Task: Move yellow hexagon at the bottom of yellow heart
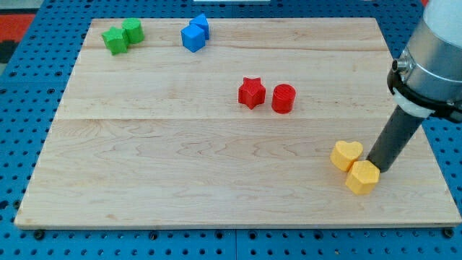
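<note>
The yellow hexagon (362,177) lies near the board's lower right, touching the yellow heart (346,154), which sits just above and to its left. My tip (375,169) is at the hexagon's upper right edge, right of the heart, seemingly touching the hexagon. The dark rod rises from there toward the view's upper right.
A red star (251,93) and a red cylinder (284,98) sit side by side at the board's middle. Two blue blocks (195,33) touch each other at the top centre. Two green blocks (122,35) touch at the top left. The wooden board (144,166) ends close to the hexagon's right and bottom.
</note>
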